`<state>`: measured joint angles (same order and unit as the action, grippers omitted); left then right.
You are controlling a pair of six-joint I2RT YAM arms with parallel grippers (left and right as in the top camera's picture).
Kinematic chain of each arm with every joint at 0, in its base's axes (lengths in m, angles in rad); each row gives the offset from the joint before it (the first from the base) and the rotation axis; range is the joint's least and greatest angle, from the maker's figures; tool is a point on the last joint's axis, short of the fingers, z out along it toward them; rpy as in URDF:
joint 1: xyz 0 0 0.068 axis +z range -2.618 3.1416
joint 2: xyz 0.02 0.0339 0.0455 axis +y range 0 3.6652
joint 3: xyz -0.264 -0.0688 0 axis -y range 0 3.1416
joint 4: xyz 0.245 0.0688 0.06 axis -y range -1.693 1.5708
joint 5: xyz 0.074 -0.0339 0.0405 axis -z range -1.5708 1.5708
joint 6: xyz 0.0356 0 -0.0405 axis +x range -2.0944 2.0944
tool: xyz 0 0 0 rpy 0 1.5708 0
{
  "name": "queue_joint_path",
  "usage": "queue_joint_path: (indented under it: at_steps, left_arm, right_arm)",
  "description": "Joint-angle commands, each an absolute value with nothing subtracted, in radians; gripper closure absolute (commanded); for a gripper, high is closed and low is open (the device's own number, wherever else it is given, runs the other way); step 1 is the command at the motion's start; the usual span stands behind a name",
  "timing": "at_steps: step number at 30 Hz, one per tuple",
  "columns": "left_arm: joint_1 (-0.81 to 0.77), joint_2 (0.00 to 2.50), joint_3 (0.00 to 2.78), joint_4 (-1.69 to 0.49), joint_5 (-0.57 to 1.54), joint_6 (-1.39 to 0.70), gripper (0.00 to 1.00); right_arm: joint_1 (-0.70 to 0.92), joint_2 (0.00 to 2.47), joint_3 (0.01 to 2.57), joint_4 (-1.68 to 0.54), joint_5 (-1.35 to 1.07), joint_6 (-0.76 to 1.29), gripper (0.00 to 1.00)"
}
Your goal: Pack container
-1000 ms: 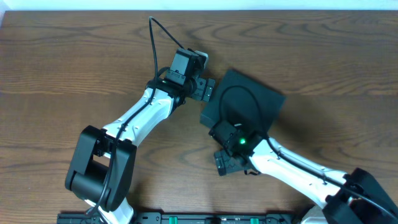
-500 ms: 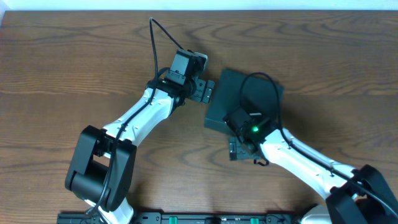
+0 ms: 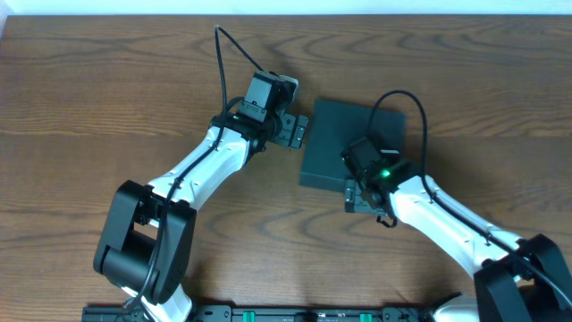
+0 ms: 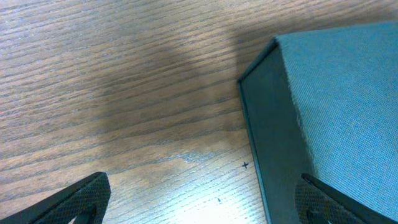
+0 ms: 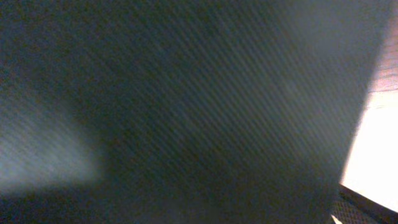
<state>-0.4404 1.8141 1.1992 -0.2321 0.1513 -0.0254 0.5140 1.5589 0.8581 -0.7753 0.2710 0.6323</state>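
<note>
Brown wooden table, seen from above. The container, lid shut and roughly square, lay near centre. The left gripper, jaws wide and empty, stood just beside its left edge. The right gripper, equally wide, hung over its near edge, the closer arm.

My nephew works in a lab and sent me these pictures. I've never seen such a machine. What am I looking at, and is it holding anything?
This is a robot with a left arm and a right arm at a wooden table. Each arm ends in a two-finger hand. One picture looks down from above. The other two come from a small camera on each wrist, so they are very close up. On the table lies a dark box, the container, which looks closed. The left hand is open beside its left edge. The right hand is open at its near edge. Neither hand holds anything.
</note>
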Motion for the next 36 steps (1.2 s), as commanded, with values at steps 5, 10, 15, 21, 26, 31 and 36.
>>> queue_joint_path:
  at_steps: [5, 10, 15, 21, 26, 31, 36]
  left_arm:
    - [-0.439, 1.824, 1.228, -0.235, 0.158, -0.022, 0.05]
    - [-0.439, 1.824, 1.228, -0.234, 0.158, -0.022, 0.05]
    - [-0.438, 1.816, 1.228, -0.220, 0.154, -0.022, 0.04]
    - [-0.437, 1.718, 1.229, -0.221, 0.137, 0.024, 0.05]
    - [-0.437, 1.557, 1.229, -0.292, 0.028, 0.031, 0.05]
    - [-0.437, 1.349, 1.229, -0.497, 0.025, 0.123, 0.05]
    - [-0.437, 1.173, 1.227, -0.743, 0.023, 0.135, 0.05]
  right_arm:
    - [0.442, 1.562, 0.854, -0.770, 0.357, 0.631, 0.01]
    - [0.430, 1.562, 0.854, -0.770, 0.356, 0.630, 0.01]
    - [0.463, 1.520, 0.855, -0.770, 0.370, 0.631, 0.01]
    - [0.509, 1.299, 0.858, -0.800, 0.385, 0.566, 0.01]
    - [0.511, 1.101, 0.866, -0.892, 0.386, 0.522, 0.01]
    - [0.512, 0.898, 0.866, -0.963, 0.389, 0.409, 0.01]
    - [0.525, 0.702, 0.866, -1.012, 0.369, 0.376, 0.01]
